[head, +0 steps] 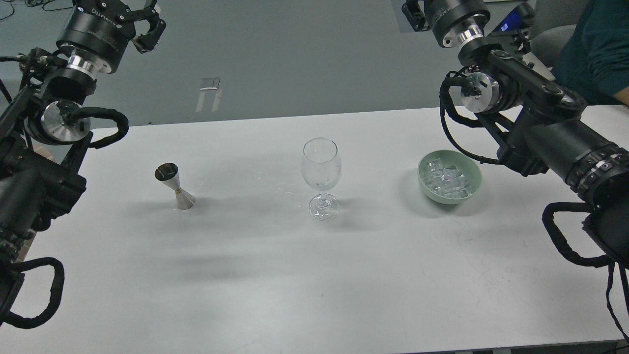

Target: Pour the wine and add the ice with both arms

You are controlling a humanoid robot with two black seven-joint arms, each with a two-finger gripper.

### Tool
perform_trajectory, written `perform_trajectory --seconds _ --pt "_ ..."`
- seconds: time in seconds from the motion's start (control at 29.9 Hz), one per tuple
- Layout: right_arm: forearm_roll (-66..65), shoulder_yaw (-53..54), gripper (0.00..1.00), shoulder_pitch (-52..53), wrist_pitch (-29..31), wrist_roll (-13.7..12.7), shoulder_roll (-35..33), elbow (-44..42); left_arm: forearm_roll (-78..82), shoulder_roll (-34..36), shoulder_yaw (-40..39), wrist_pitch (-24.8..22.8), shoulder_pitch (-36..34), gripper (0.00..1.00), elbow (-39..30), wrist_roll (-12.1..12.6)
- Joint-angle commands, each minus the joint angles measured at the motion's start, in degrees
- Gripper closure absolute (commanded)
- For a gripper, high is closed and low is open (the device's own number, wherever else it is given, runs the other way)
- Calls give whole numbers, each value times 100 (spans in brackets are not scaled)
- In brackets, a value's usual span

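White laminate tabletop is carrying three items in a row. Nearest the left side, a steel double-cone measuring cup is standing upright. At the centre, a clear stemmed wine glass is standing upright, well apart from the measuring cup. Toward the right, a pale green bowl is sitting on the surface and is holding the ice, a heap of small clear cubes. Both arms are hanging raised above the far corners, well apart from all three items. The left arm is entering from the left edge; its left hand is showing at the top of the view, fingers spread and grasping nothing. The right arm is entering from the right edge; its right hand is open but partly cut off by the top edge, so whether it is holding anything cannot be determined. A person's teal sleeve is showing at the upper right corner.
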Motion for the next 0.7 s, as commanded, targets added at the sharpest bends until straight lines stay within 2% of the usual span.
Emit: perform_trajectory --seconds 0.0,0.67 --pt "-8 -10 0 2 0 0 6 -3 19 -5 -6 100 -26 2 1 17" --pt "-25 -19 0 2 0 0 24 -3 -16 -22 3 56 44 0 -87 -10"
